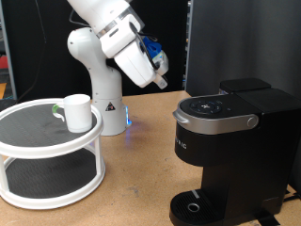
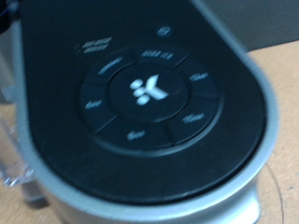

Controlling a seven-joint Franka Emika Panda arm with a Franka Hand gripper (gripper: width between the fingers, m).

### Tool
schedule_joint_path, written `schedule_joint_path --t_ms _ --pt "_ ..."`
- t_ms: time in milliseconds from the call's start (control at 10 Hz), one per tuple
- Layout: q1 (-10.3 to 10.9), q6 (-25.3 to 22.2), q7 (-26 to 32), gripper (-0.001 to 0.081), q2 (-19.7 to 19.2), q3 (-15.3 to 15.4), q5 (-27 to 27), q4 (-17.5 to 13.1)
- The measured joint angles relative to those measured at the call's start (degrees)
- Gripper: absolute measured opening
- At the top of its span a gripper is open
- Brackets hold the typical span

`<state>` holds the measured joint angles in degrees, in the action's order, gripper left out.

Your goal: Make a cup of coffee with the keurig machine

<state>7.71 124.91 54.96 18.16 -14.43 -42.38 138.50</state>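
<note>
**Arm above keurig lid, cup on stand**

Raised gripper (image 1: 162, 64) up and toward the exterior view's left of the keurig (image 1: 230, 151), clear of its lid (image 1: 214, 109). Fingers mostly hidden behind the hand's white housing and a blue part; cannot tell whether spread or pressed together. Nothing seen between them.

Keurig standing at the exterior view's right on the wooden table (image 1: 136, 179), lid down, silver-grey rim and handle facing the camera, round drip tray (image 1: 195, 205) at its base with nothing on it.

Cup (image 1: 77, 112) well apart from the keurig, toward the exterior view's left, upright on the top shelf of a white two-tier round stand (image 1: 47, 151), near the shelf's edge closest to the keurig.

Close, blurred look at the keurig (image 2: 140, 103) lid in the wrist view: black oval panel with a central logo button (image 2: 148, 91), a ring of smaller labelled buttons around it, text too soft to read, grey rim around the panel.
</note>
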Motion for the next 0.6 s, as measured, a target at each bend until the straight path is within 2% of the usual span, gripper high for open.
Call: schedule_joint_path --t_ms 200,300,400,600 --pt "0.3 3.8 7.7 0.0005 1.4 -1.0 -11.2 2.2" --pt "-0.1 2.4 9.1 0.0005 2.9 -2.4 -12.4 3.5" --pt "-0.9 -1.0 9.1 0.0005 4.4 -3.7 -11.1 4.3" --pt "-2.9 -10.0 9.6 0.0005 6.5 -6.6 -5.1 4.5"
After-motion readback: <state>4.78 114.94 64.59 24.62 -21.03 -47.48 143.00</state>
